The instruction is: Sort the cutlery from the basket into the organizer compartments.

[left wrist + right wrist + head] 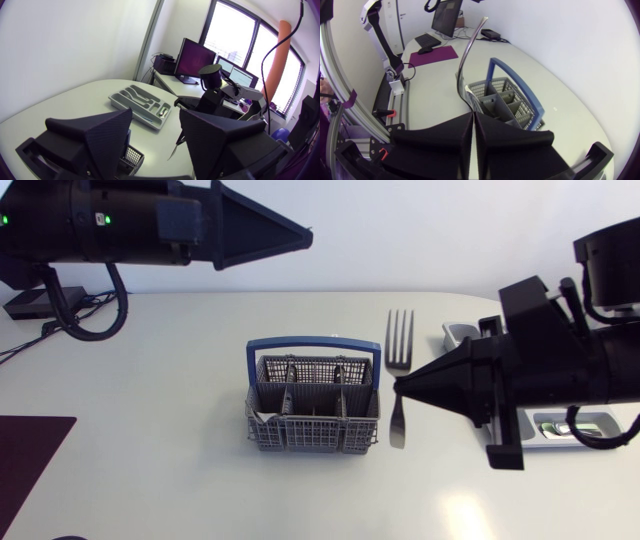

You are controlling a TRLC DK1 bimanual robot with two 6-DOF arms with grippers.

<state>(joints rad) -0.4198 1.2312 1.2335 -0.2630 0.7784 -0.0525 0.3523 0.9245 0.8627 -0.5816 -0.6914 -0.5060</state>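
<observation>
Right pincer is clamped on the fork, held crosswise. The organizer sits under that same arm, opposite the basket.

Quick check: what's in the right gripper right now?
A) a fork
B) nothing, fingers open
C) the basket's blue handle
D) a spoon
A: the right gripper is shut on a fork, whose tines show past the fingers. It holds the fork beside the basket, not touching it.
</observation>
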